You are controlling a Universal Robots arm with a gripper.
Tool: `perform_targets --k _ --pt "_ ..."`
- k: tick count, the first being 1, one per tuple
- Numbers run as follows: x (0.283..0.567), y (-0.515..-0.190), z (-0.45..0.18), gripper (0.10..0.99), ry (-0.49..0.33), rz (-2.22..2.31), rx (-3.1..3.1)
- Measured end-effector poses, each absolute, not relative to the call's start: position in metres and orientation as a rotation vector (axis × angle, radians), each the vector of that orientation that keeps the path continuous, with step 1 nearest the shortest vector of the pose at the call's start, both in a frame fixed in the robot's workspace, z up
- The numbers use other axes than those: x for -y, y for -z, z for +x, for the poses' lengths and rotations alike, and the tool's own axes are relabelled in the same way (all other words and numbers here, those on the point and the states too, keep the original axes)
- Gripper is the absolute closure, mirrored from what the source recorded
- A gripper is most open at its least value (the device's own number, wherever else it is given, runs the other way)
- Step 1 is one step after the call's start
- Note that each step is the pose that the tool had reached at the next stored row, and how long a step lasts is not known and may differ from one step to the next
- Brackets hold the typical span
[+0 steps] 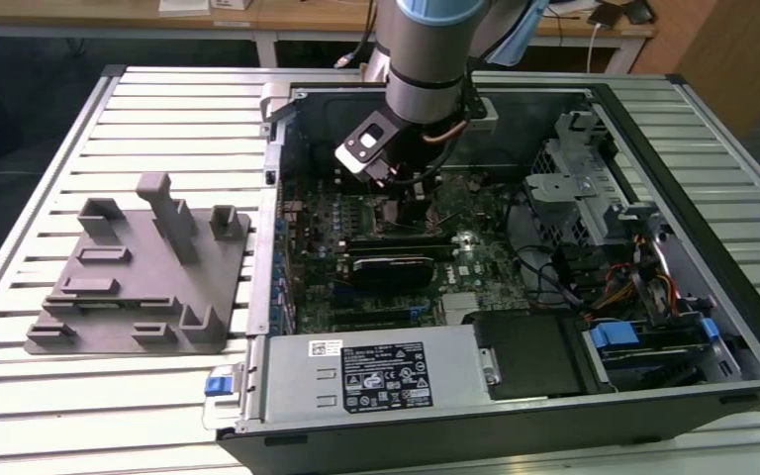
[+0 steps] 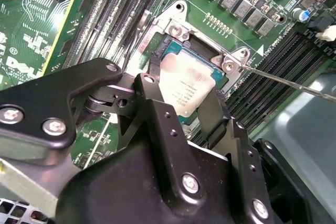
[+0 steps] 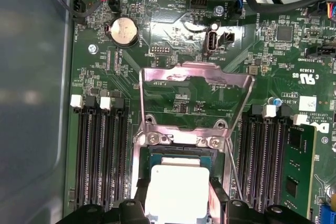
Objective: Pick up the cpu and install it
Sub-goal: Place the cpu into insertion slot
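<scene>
I am gripping the cpu [image 2: 185,85] (a small flat square chip with a shiny silver metal top) between the two black fingers [image 2: 210,114] of my end effector [image 2: 181,95], which are closed only as far as the chip's two opposite edges. In the exterior view my end effector [image 1: 414,213] is reaching down inside the open black computer case [image 1: 697,396], toward twelve o'clock of the green motherboard [image 1: 479,262]. The grey plastic tray with upright posts [image 1: 142,287] is lying well apart on the slatted metal bench [image 1: 155,109], at nine o'clock from the case.

In both wrist views the chip is sitting directly over the square processor socket. The silver metal load plate [image 3: 194,93] is swung open clear of it, and the thin wire lever [image 2: 294,82] is standing off to one side. I cannot tell whether the chip is already resting in the socket or hanging just above it.

I judge the step in hand to be the seating itself. Doing it well means holding the chip flat and square to the socket frame, with its edges parallel to the socket's edges. It should go straight down with no sideways drag, because the contacts beneath look delicate. My grip should be light, with no pressing force — the chip ought to settle under its own weight.
</scene>
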State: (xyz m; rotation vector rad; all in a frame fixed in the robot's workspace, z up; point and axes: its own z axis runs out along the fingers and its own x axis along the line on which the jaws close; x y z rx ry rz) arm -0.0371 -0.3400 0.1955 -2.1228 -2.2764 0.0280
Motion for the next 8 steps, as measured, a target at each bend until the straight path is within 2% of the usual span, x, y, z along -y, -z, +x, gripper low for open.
perform_targets --k 8 --pt "0.3401 -0.1954 -0.0371 0.557 -0.029 -2.119 2.279"
